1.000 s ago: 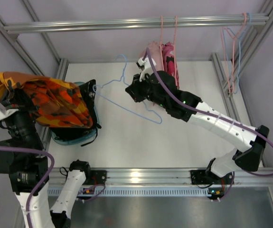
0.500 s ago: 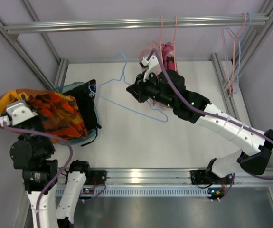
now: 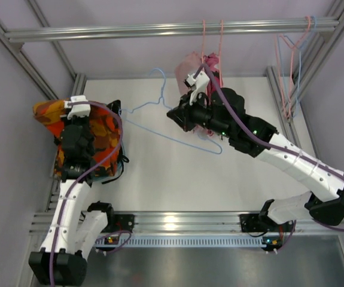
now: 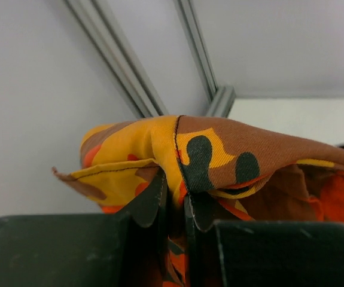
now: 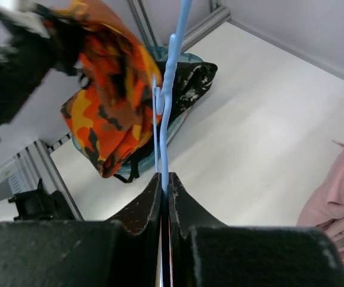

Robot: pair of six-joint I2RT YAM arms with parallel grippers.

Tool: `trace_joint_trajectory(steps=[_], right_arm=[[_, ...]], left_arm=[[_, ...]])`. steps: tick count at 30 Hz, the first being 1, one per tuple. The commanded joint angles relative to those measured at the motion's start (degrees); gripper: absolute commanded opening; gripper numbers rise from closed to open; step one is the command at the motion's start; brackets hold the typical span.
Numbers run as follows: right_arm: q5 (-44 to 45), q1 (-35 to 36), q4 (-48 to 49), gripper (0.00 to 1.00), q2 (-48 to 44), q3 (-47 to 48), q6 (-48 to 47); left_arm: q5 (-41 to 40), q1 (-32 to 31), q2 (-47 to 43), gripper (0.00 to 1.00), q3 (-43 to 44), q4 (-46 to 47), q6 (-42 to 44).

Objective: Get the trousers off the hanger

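The right gripper is clamped tight on the thin wire of the blue hanger, its two dark fingers pressed together with only the wire between them. From above, the hanger lies tilted in the air over the white table, its hook pointing away from the arm bases and its long bottom bar running down to the right.

The camouflage trousers – orange with brown and yellow blotches – are bunched up to the left of the hanger, in the grip of the left gripper. The left wrist view shows a seamed fold of the cloth pinched between the nearly closed fingers, with the rest draped over and down both sides of the gripper. The left end of the hanger is just beside this bundle; whether wire and cloth touch there cannot be told.

Below the trousers, also left of the hanger, sits a teal tub with a dark speckled cloth in it.

The pink trousers hang just behind the hanger, right of its hook and close to the right arm's wrist – they dangle on pink wire from the metal rail above. Far to the right of the hanger, a few spare hangers hang from the same frame.
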Motion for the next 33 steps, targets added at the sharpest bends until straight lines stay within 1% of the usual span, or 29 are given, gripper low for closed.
trace_joint_trajectory(steps=[1,2,6,7,9,10,12,15,17,18,20,21,23,24,26,27,29,31,32,33], right_arm=[[-5.1,-0.9,-0.9,0.0,-5.0,1.8,-3.9],[-6.0,-1.2,-2.5,0.0,-5.6,2.2,-4.6],[-12.6,-5.1,-6.9,0.0,-8.3,4.2,-6.3],[-15.4,-7.2,-7.9,0.0,-9.4,4.9,-6.8],[-18.9,-8.5,-11.0,0.0,-10.4,5.8,-8.0],[-19.9,-9.0,-11.9,0.0,-12.0,5.8,-9.6],[-22.3,-9.4,-14.4,0.0,-13.6,5.7,-11.3],[-22.9,-10.4,-18.0,0.0,-16.8,5.7,-15.2],[-23.3,-11.8,-20.6,0.0,-18.0,5.8,-16.6],[-23.5,-12.3,-21.4,0.0,-19.1,6.2,-17.0],[-23.6,-14.0,-23.3,0.0,-20.0,6.7,-18.1],[-23.6,-14.7,-23.9,0.0,-20.6,7.8,-18.3],[-23.7,-17.3,-25.6,0.0,-21.2,9.3,-18.7],[-23.9,-18.1,-26.3,0.0,-21.3,10.6,-18.8],[-24.1,-20.8,-28.0,0.0,-22.6,11.5,-18.8],[-24.1,-21.8,-28.5,0.0,-23.8,11.8,-18.4],[-24.1,-24.9,-29.9,0.0,-25.5,11.7,-18.3],[-24.0,-27.9,-31.2,0.0,-28.0,11.7,-18.1],[-24.0,-29.1,-31.6,0.0,-28.9,11.7,-18.0],[-24.0,-30.3,-32.1,0.0,-30.6,11.9,-18.0]], left_arm=[[2.8,0.4,2.8,0.0,-1.6,14.5,2.1],[2.9,0.4,3.3,0.0,-2.1,14.2,2.5],[2.8,0.5,3.5,0.0,-1.7,2.5,1.8],[2.6,0.5,2.7,0.0,-1.8,-3.1,1.9],[2.6,1.2,1.8,0.0,-2.4,-8.2,3.0],[2.9,1.3,0.6,0.0,-3.3,-14.7,3.4],[5.1,1.3,-0.2,0.0,-4.6,-20.1,5.4],[7.1,3.3,-1.6,0.0,-8.1,-26.3,7.3],[9.0,3.3,-1.3,0.05,-10.5,-28.5,9.0],[9.4,3.4,-0.7,0.06,-10.9,-29.0,8.7],[12.1,3.4,2.7,0.13,-11.3,-30.1,9.5],[12.8,3.3,5.8,0.15,-10.8,-31.0,9.0],[16.6,3.4,8.6,0.23,-10.0,-31.4,8.7],[17.7,3.4,9.9,0.33,-9.5,-31.8,8.1],[21.6,3.4,13.7,0.45,-7.0,-32.5,7.6],[22.3,3.5,15.8,0.53,-5.0,-33.3,7.1],[24.9,3.4,17.0,0.64,-2.9,-35.0,6.3],[25.5,3.5,17.0,0.77,-1.0,-35.7,5.2],[26.1,3.5,16.7,0.82,-0.7,-36.0,5.2],[26.1,3.4,16.1,0.84,0.1,-36.3,4.9]])
